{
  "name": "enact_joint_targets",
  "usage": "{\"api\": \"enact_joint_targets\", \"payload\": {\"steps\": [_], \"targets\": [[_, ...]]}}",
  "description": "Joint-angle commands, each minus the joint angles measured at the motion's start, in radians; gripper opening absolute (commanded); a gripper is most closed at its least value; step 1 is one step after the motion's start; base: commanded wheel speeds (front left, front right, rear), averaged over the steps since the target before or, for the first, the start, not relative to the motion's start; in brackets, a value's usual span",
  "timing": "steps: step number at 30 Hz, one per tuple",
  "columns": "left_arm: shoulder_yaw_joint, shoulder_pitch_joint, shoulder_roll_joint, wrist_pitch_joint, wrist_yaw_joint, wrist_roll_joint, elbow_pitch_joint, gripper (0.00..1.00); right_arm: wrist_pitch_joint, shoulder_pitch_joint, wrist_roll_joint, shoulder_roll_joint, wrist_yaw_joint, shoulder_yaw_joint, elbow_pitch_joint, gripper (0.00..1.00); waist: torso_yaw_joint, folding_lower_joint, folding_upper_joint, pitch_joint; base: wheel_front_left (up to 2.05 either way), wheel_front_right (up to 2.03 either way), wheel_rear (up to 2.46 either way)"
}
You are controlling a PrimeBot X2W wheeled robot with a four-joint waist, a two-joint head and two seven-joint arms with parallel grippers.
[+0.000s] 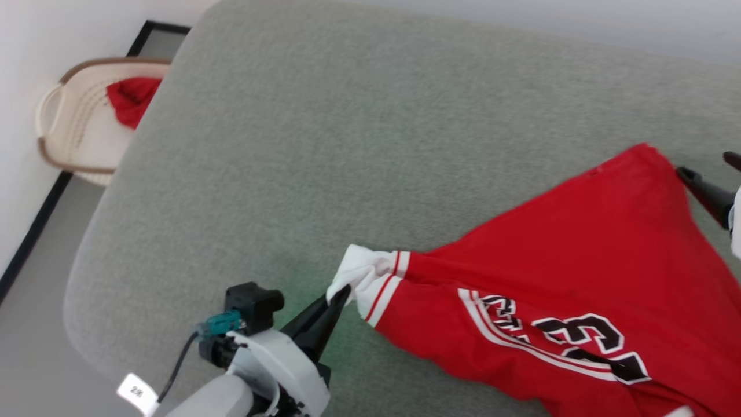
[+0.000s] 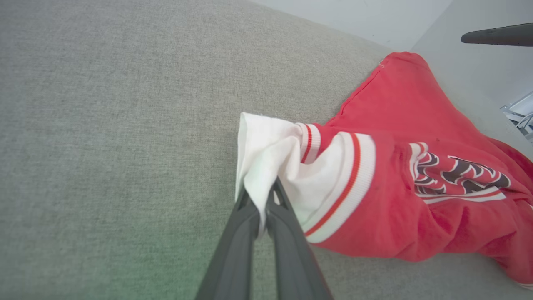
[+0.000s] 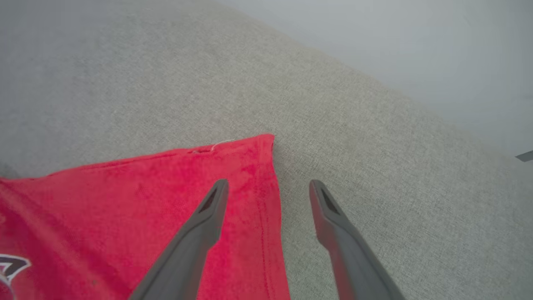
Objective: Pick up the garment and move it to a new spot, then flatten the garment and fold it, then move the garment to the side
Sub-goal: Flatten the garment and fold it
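While left claw [image 2: 261,196] pinches sleeve [image 2: 270,154] of garment [image 1: 567,260], right claw [image 3: 268,187] gapes at corner [image 3: 260,150].

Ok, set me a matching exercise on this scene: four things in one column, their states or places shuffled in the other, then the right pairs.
Column one:
1. left gripper
2. right gripper
3. garment
4. basket

Column two:
A. open, at a red corner of the jersey
B. holds a small red cloth, beside the grey surface
C. shut on the white sleeve
D. lies partly spread on the grey surface

Pairs: 1-C, 2-A, 3-D, 4-B.
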Motion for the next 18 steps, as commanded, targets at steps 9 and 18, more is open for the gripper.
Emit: {"api": "enact_joint_targets", "payload": {"steps": [9, 18], "targets": [[-0.024, -0.062, -0.074, -0.023, -0.052, 0.019, 0.077, 0.00, 0.049, -0.153, 0.011, -0.039, -0.001, 0.114, 0.218, 1.00, 0.107, 0.0000, 0.0000, 0.086, 0.00, 0.00, 0.00], [-0.033, -0.089, -0.113, -0.043, -0.081, 0.019, 0.137, 0.00, 0.149, -0.201, 0.038, -0.004, -0.001, 0.211, 0.399, 1.00, 0.141, 0.0000, 0.0000, 0.109, 0.00, 0.00, 0.00]]}}
